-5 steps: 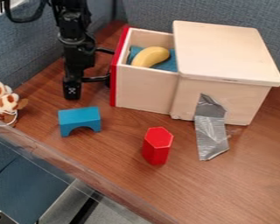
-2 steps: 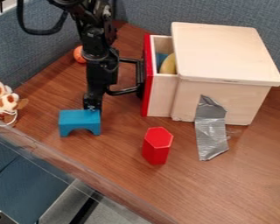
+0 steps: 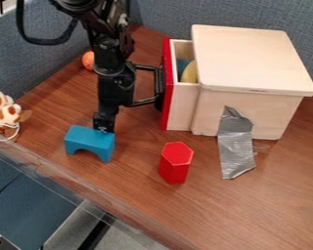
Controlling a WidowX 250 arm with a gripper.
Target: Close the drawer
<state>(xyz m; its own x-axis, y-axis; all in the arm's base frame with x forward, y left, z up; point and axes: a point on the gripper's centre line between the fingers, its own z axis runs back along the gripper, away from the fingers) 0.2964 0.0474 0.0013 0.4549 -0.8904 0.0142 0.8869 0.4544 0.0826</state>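
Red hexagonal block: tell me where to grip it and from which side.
Coming straight down and pinching two opposite side faces of the red hexagonal block, around mid-height, would likely work best. It stands upright, its top is uncovered, and its flat, paired sides should resist twisting in the grip.

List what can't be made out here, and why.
All in camera view:
- Deep end of drawer: hidden by the lid.
- Right end of yellow thing: under the lid.
- Right side of orange thing: behind the arm.
- Left side of plush toy: cut off by left edge.
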